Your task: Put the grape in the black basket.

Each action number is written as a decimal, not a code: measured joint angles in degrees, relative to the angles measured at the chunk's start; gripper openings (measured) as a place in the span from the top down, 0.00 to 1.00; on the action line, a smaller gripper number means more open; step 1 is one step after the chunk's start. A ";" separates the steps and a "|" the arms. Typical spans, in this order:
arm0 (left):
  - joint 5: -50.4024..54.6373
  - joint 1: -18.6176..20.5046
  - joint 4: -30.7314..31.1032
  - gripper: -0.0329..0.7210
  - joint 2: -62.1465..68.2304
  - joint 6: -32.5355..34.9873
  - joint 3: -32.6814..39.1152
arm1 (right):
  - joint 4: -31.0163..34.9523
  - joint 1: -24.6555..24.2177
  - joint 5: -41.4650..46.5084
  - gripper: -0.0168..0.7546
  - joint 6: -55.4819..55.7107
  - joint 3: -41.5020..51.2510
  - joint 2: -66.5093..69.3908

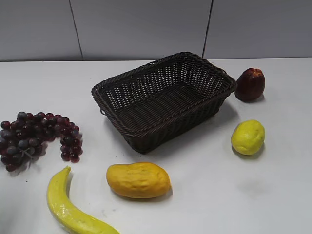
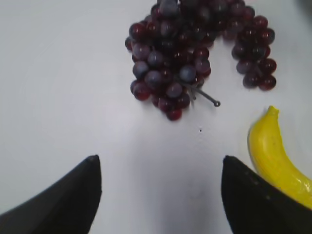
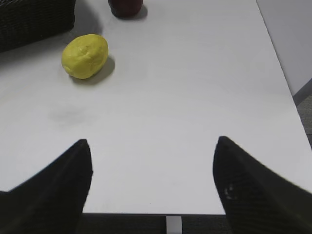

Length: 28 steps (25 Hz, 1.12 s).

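We are at the approach step: nothing is picked up yet. The bunch of small dark red and purple grapes [image 1: 36,139] lies on the white table [image 1: 219,195], well left of the large dark woven wicker basket [image 1: 163,100], which is empty. Our left gripper [image 2: 161,168] hovers with jaws spread, short of the bunch. Our right gripper [image 3: 151,151] is likewise spread and holds nothing. Next we should advance the left gripper and straddle the bunch's thick part.

On the surface [image 1: 273,195] before me I count one black basket [image 1: 163,100], one grape bunch [image 1: 36,139], one banana [image 1: 73,209], one mango [image 1: 138,180], one lemon [image 1: 248,137] and one dark red apple-like fruit [image 1: 250,84]. That makes five fruits and one container. I have two sets of jaws.
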 joint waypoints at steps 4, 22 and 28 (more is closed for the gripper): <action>-1.90 0.00 -1.12 0.18 5.77 4.21 -5.01 | 0.00 0.00 0.00 0.22 0.00 0.00 0.00; -3.93 -2.98 -0.26 0.14 37.45 10.96 -17.00 | 0.00 0.00 0.00 0.22 0.00 0.00 0.00; -5.80 -2.98 1.84 0.14 41.83 11.02 -18.38 | 0.00 0.00 0.00 0.22 0.00 0.00 0.00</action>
